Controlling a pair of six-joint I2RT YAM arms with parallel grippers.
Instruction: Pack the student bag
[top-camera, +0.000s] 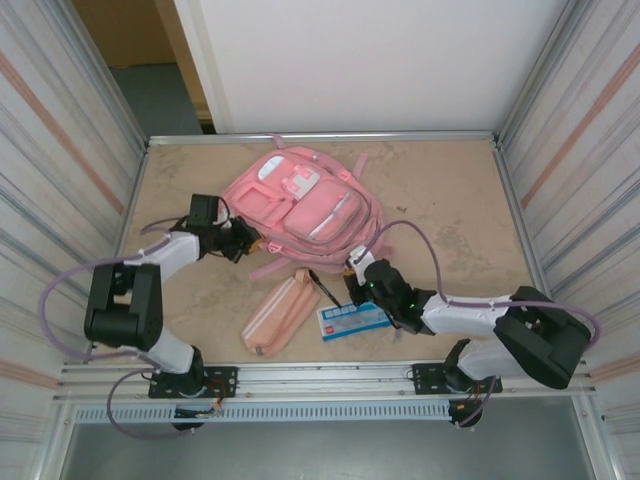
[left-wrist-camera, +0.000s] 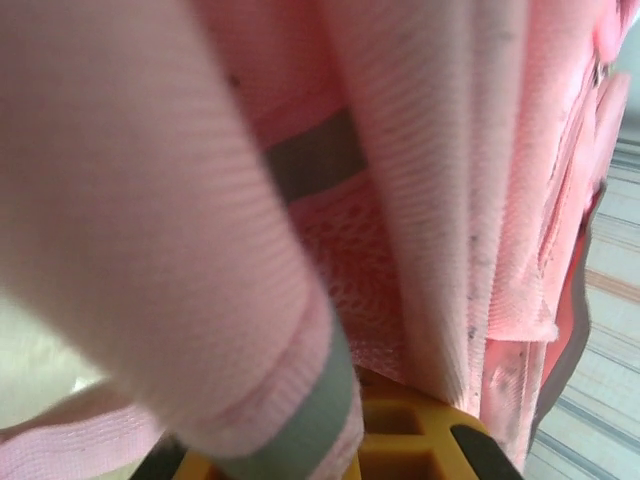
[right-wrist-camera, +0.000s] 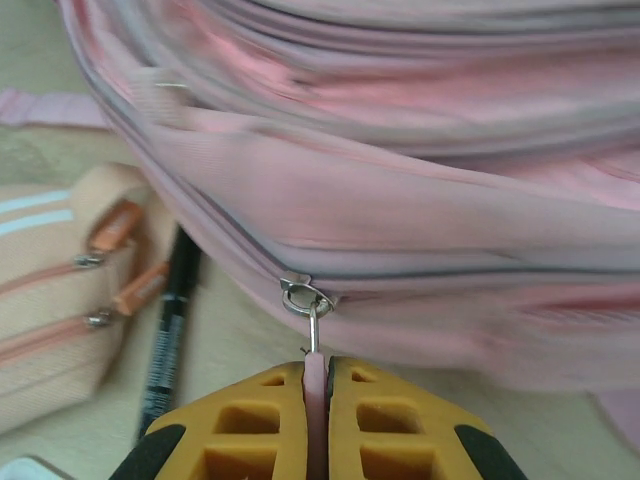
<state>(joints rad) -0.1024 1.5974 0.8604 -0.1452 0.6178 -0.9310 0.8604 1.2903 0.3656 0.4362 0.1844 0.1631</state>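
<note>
The student bag is a large pink backpack lying flat at the middle back of the table. My left gripper is at its left edge, shut on a fold of the pink fabric, which drapes over the yellow jaws. My right gripper is at the bag's near right corner. In the right wrist view it is shut on the pink zipper pull tab, which hangs from the metal slider on the bag's zip line.
A salmon-pink pencil case lies near the front edge, with a black pen beside it. A blue-and-white card rests under my right arm. Pale striped walls enclose the table on both sides.
</note>
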